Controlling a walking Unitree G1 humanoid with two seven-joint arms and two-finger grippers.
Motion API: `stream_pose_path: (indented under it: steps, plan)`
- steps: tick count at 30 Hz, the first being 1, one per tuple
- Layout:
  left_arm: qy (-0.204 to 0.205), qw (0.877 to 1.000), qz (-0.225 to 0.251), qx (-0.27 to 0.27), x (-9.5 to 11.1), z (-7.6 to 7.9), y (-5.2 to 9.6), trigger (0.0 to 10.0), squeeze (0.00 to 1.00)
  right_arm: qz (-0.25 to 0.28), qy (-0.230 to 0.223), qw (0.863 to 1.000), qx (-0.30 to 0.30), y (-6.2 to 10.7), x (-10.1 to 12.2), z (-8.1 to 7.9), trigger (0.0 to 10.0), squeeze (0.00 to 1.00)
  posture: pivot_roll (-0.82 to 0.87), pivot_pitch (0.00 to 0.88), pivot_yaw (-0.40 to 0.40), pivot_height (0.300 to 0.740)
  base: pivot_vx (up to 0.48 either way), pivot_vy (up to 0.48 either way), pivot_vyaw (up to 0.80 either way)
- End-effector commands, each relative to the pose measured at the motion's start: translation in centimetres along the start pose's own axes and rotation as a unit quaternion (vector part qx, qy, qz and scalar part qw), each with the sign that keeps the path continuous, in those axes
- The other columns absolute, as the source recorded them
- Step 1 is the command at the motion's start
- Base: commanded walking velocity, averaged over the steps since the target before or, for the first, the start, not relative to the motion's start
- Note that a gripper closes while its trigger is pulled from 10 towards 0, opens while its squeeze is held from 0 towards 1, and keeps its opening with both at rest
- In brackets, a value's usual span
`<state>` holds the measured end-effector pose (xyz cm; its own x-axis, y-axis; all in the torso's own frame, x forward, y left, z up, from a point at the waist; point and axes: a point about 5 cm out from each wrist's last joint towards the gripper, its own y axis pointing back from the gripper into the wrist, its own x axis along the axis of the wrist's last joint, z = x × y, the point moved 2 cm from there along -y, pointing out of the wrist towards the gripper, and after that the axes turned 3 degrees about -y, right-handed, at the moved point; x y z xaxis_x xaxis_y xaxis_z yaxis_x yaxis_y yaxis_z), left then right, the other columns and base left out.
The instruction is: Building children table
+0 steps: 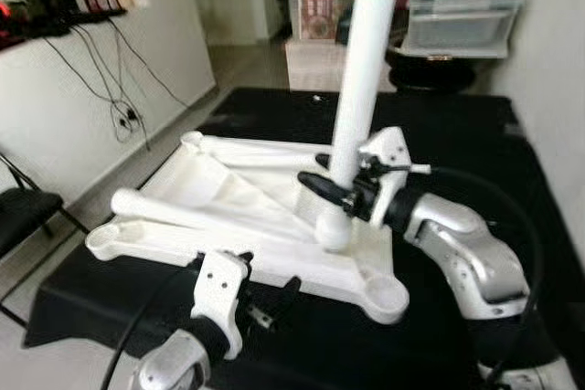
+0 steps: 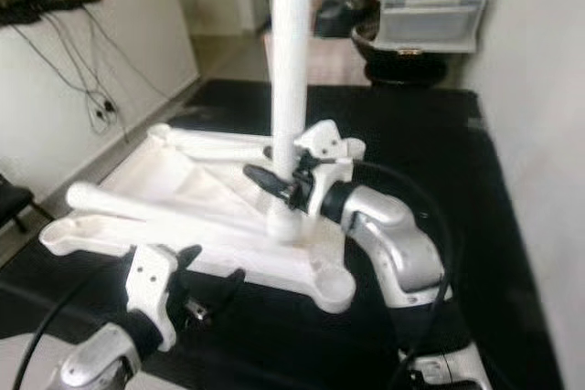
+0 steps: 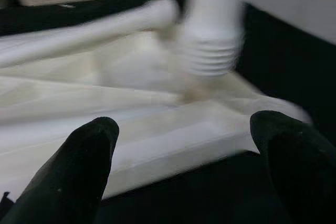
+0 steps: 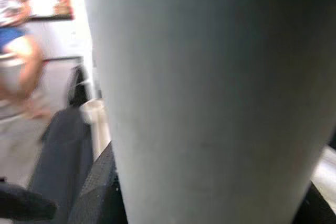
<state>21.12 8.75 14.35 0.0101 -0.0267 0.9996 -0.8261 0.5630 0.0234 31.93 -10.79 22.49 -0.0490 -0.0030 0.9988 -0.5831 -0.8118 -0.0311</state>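
1. The right tool (image 1: 340,191) is clamping a white table leg (image 1: 366,70) low on its shaft, holding it upright, its black fingers pressing on either side of it.
2. The leg's threaded end (image 3: 210,59) is sitting on or just above the right-hand part of the upturned white table panel (image 1: 228,207); I cannot tell whether the thread is catching yet.
3. The left tool (image 1: 265,303) is hovering at the near edge of the panel, its two fingers (image 3: 79,166) spread apart and gripping nothing.
4. Another white leg (image 1: 183,212) is lying loose across the panel, and a round socket (image 1: 388,294) is sitting open at the near right corner.
5. The panel is resting on a table covered with a black cloth.
6. Risk, as I judge it: the leg is leaning slightly, so turning it now could cross the thread or leave it outside the socket.
7. Nothing is pinning the panel down, so a push from the right arm could be sliding it across the cloth and knocking the loose leg off.
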Motion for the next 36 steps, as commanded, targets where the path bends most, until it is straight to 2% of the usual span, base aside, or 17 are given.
stream_pose_path:
  steps: [1,4,10,14,17,28,32,34,36]
  plan:
    - [0.002,1.000,-0.021,-0.009,-0.6,0.1,0.3,10.0,0.00,0.011,-0.002,0.999,0.035,-0.5,0.4,-1.1,10.0,0.00,-0.01,0.055,0.037,0.740,0.000,0.000,0.00]
    - [0.003,0.999,-0.030,-0.029,-0.8,0.9,0.8,10.0,0.00,0.012,0.004,0.996,0.094,-0.1,0.9,-2.1,10.0,0.00,-0.01,0.070,0.028,0.740,0.000,0.000,0.00]
    - [-0.005,0.998,-0.053,-0.043,-1.2,1.7,1.8,10.0,0.00,-0.011,0.024,0.989,0.144,1.1,0.9,-2.5,10.0,0.00,-0.01,0.093,0.026,0.740,0.000,0.000,0.00]
    - [-0.017,0.997,-0.057,-0.040,-1.1,1.8,2.0,10.0,0.00,-0.018,0.027,0.990,0.137,1.3,0.8,-2.0,10.0,0.00,0.00,0.106,0.025,0.740,0.000,0.340,0.00]
    - [-0.009,0.998,-0.052,-0.033,-1.0,1.8,2.2,10.0,0.00,-0.018,0.027,0.991,0.133,1.3,0.8,-1.9,10.0,0.00,0.00,0.111,0.026,0.740,0.000,0.465,0.00]
    - [-0.031,0.998,-0.045,-0.009,-0.5,1.0,2.4,10.0,0.00,-0.024,0.029,0.993,0.111,1.9,0.8,-0.6,10.0,0.00,0.00,0.128,0.032,0.740,0.000,0.000,0.00]
    - [-0.063,0.997,-0.042,0.000,-0.3,0.1,2.4,10.0,0.00,-0.032,0.000,0.997,0.067,3.6,0.2,1.4,10.0,0.00,0.00,0.140,0.023,0.740,0.000,0.000,0.00]
    - [-0.069,0.997,-0.038,-0.003,-0.1,0.3,2.5,10.0,0.00,-0.034,-0.015,0.998,0.056,4.7,-0.1,2.0,10.0,0.00,0.00,0.145,0.024,0.740,0.000,0.000,0.00]
    - [-0.068,0.997,-0.036,-0.005,-0.1,0.3,2.5,10.0,0.00,-0.033,-0.021,0.998,0.055,5.2,-0.1,2.2,10.0,0.00,0.00,0.145,0.024,0.740,0.000,0.000,0.00]
